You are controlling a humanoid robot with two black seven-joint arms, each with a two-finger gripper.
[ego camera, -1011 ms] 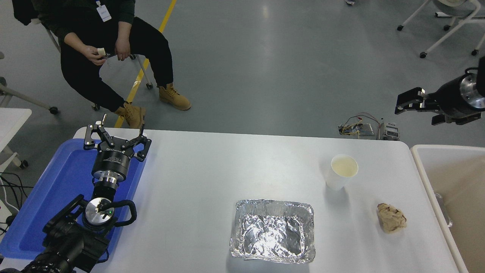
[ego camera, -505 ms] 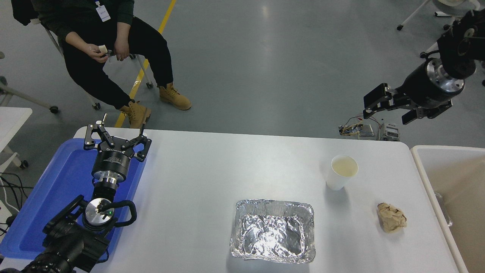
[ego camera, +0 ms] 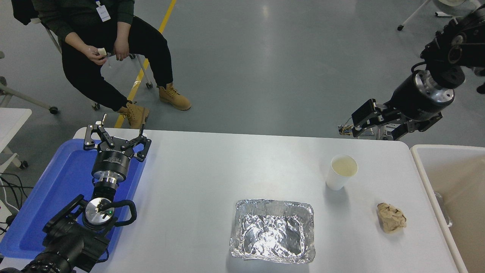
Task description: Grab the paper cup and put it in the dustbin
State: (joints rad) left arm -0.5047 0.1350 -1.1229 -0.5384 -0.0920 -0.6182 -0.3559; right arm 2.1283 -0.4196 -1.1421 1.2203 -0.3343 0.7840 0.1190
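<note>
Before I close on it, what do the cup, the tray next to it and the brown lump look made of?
The cup looks like thin matte white paper, with a rolled rim and a cream inside. The tray looks like aluminium foil: shiny silver and wrinkled all over. The brown lump seems to be crumpled kraft paper, dull and creased.

Foil tray (ego camera: 273, 232) near table's front edge; brown paper ball (ego camera: 391, 217) right; blue tray (ego camera: 45, 197) left.

The black round left hand (ego camera: 115, 142) has small white letters on its body, but they are too tiny to read. No other words show.
</note>
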